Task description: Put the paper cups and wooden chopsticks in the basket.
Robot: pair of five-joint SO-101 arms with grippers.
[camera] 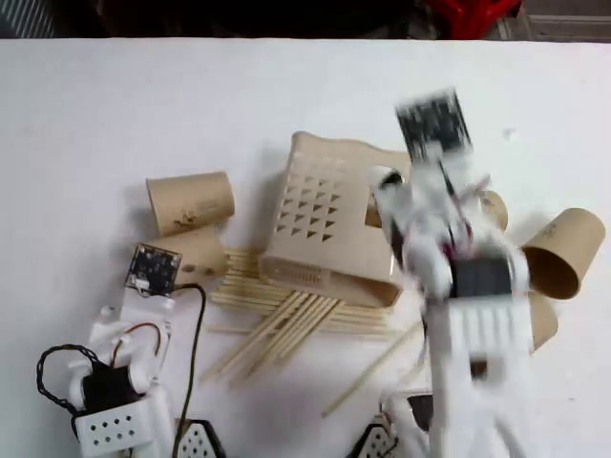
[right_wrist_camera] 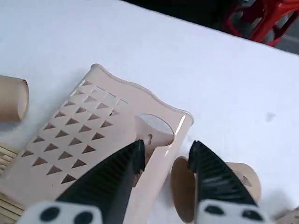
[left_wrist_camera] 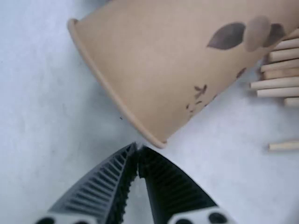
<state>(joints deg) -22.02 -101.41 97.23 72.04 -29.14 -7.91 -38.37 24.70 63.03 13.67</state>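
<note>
Left wrist view has the left hand (left_wrist_camera: pixel 138 150) closed just beside a paper cup (left_wrist_camera: pixel 177 60).

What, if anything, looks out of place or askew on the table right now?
The beige plastic basket lies overturned, a triangle-holed face upward, partly on top of the scattered wooden chopsticks, so it seems unable to receive anything. The brown paper cups lie on their sides around it.

We can read no words, numbers or signs here: the paper cup (left_wrist_camera: pixel 177 60) in the left wrist view carries only brown leaf-shaped marks and small specks, and the faint print on a second cup (camera: pixel 189 202) is too small to tell.
</note>
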